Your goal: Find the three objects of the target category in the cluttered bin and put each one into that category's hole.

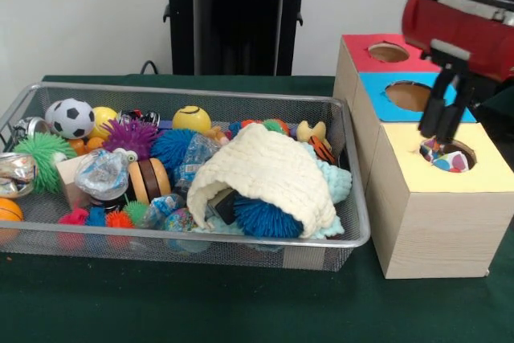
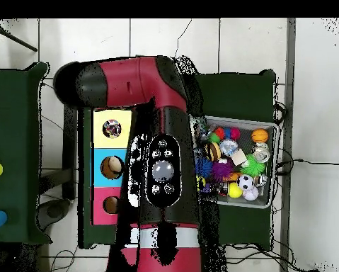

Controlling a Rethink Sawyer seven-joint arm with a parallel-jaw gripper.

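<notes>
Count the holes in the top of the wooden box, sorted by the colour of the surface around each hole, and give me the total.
Red-topped hole: 1
Blue-topped hole: 1
Yellow-topped hole: 1
Total: 3

Green-covered table [image 1: 161,303] carries wire mesh bin [image 1: 353,222], wooden three-hole box [image 1: 434,230] beside it

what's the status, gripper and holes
Gripper above yellow box hole, fingers close together, nothing visibly held. Multicoloured items already in hole. Bin cluttered; cream cloth covers toys.
</notes>
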